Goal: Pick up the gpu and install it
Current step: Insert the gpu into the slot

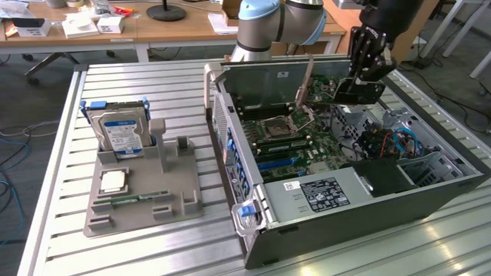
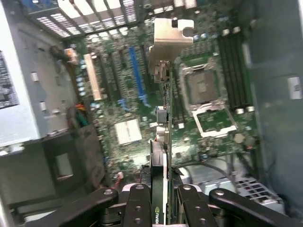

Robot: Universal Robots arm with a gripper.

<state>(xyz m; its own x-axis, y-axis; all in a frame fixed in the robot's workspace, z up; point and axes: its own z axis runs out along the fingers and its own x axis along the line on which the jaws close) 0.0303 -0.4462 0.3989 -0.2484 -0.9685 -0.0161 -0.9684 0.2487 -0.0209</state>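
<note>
Two black jaws clamp a thin, flat, dark gpu card (image 2: 159, 184) edge-on between them, silver metal bracket (image 2: 173, 33) at its far end; beneath the jaws, a green motherboard (image 2: 128, 90) in an open grey computer case (image 1: 360, 221).

A hard drive (image 1: 119, 129) (blue-white label) stands in a grey holder (image 1: 142, 217) on the slatted table (image 1: 153, 86).

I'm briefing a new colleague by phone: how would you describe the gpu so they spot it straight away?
Start at the open computer case on the exterior view's right. Over its motherboard the gripper holds the gpu, a thin dark card on edge. Unlike the silver hard drive in the grey rack, it ends in a metal bracket.
</note>
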